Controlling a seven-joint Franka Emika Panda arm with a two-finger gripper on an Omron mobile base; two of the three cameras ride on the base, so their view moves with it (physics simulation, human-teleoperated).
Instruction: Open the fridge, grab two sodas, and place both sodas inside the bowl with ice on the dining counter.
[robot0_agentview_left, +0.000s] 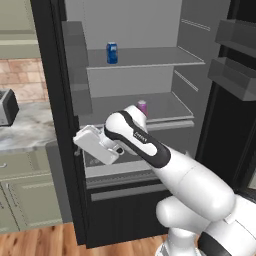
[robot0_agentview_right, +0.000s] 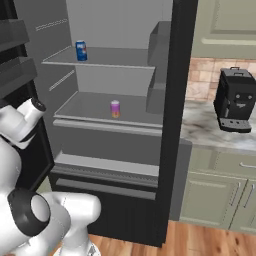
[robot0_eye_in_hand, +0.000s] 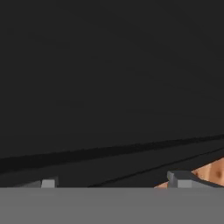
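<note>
Tall black fridge (robot0_agentview_left: 60, 125) standing open, light grey inside, with two shelves in view and two cans counted. One small blue can with white marking (robot0_agentview_left: 112, 53) upright on the upper shelf, toward its left in the left base view; marking too small to read. One small pink can (robot0_agentview_right: 115, 109) upright on the lower shelf, apart from the blue one and a level below; in the left base view half hidden behind the white arm, just the top showing. Two dark door bins (robot0_agentview_left: 235, 75) cut off at the right edge of the left base view. One black coffee machine (robot0_agentview_right: 235, 100) on the veined wall counter in the right base view; one grey toaster (robot0_agentview_left: 7, 107) cut by the left edge of the left base view. Two-finger gripper (robot0_eye_in_hand: 116, 181) low against the dark fridge front, two finger tips (robot0_eye_in_hand: 179, 180) set wide apart with nothing between them. Small lettering on the arm's dark joint illegible.
</note>
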